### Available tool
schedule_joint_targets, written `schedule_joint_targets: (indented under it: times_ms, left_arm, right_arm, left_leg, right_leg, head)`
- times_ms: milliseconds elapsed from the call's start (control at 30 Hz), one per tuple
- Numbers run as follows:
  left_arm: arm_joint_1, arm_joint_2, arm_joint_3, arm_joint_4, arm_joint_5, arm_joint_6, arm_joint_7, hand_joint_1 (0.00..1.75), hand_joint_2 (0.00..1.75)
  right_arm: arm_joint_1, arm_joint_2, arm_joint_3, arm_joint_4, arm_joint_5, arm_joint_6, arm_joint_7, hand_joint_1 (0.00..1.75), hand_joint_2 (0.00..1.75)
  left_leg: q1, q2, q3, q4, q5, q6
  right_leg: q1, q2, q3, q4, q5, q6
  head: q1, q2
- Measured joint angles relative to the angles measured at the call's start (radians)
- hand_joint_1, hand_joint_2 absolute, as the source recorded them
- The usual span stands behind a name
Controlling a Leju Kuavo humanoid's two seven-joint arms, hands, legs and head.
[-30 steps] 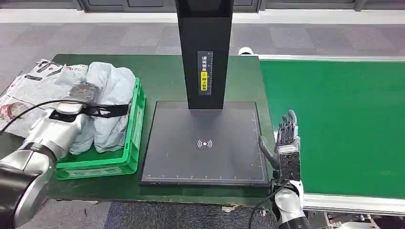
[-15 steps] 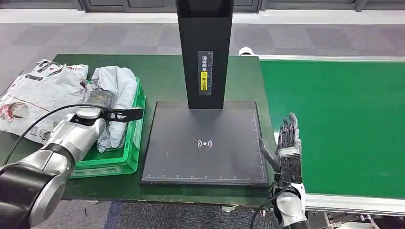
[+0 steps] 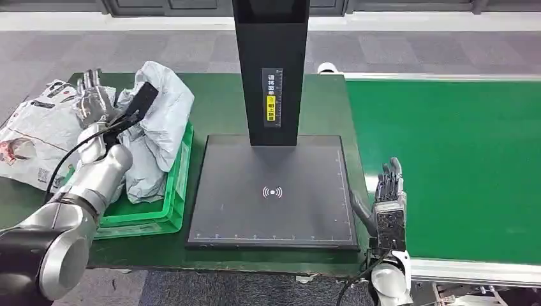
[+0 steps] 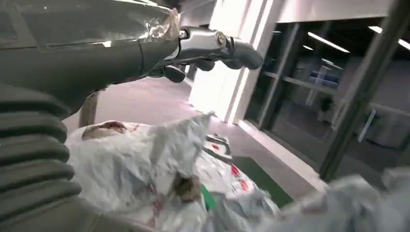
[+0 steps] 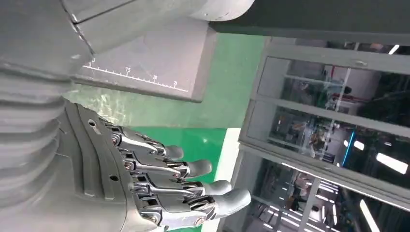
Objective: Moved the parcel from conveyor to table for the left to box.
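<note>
Crumpled grey parcels (image 3: pixel 158 121) are heaped in the green box (image 3: pixel 167 213) on the table's left side; they reach above its far rim. My left hand (image 3: pixel 92 95) is raised over the box's far left corner, fingers spread and empty. In the left wrist view its fingers (image 4: pixel 212 46) stretch out above white parcels (image 4: pixel 135 159), holding nothing. My right hand (image 3: pixel 389 191) stands upright with straight fingers between the scanner pad (image 3: pixel 274 191) and the green conveyor (image 3: pixel 446 166), empty. The right wrist view shows the same hand (image 5: pixel 159 183) with its fingers extended.
A black column (image 3: pixel 271 64) rises from the far side of the scanner pad. Several white printed parcels (image 3: pixel 38 134) lie on the green table (image 3: pixel 217 102) left of the box. The belt carries no parcel in sight.
My left arm has lifted off the parcels in the box and swung up toward the far left, its hand now spread. The grey parcel stays heaped in the box. The right hand has barely shifted.
</note>
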Motion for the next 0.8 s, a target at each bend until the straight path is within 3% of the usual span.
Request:
schedule_joint_targets:
  times_ms: [533, 600, 733, 800]
  left_arm:
    - [0.056, 0.038, 0.097, -0.058, 0.073, 0.035, -0.05, 0.0, 0.0]
    - [0.074, 0.044, 0.129, -0.079, 0.175, 0.037, -0.139, 0.0, 0.0]
    - [0.128, 0.011, 0.209, -0.177, 0.55, -0.049, -0.506, 0.0, 0.0]
    - [0.172, -0.022, 0.21, -0.25, 0.644, -0.064, -0.562, 0.0, 0.0]
  right_arm:
    - [-0.014, 0.0, 0.0, 0.002, -0.009, 0.0, 0.001, 0.0, 1.75]
    - [-0.016, 0.0, 0.0, 0.005, -0.016, -0.005, -0.002, 0.0, 1.75]
    - [-0.018, -0.001, 0.0, 0.008, -0.03, -0.038, -0.025, 0.0, 1.75]
    - [-0.023, -0.001, 0.0, 0.014, -0.039, -0.049, -0.035, 0.0, 1.75]
  left_leg:
    - [0.0, 0.0, -0.001, 0.0, 0.0, 0.0]
    - [0.0, 0.0, -0.001, 0.0, 0.0, 0.0]
    - [0.0, 0.0, -0.001, 0.0, 0.0, 0.0]
    - [0.0, -0.001, -0.001, 0.0, 0.0, 0.0]
  right_leg:
    - [0.0, 0.0, -0.001, 0.0, 0.0, 0.0]
    - [0.0, 0.0, -0.001, 0.0, 0.0, 0.0]
    - [0.0, -0.001, -0.001, 0.0, 0.0, 0.0]
    - [-0.001, -0.001, -0.001, 0.0, 0.0, 0.0]
  head:
    - [0.0, 0.0]
    - [0.0, 0.0]
    - [0.0, 0.0]
    - [0.0, 0.0]
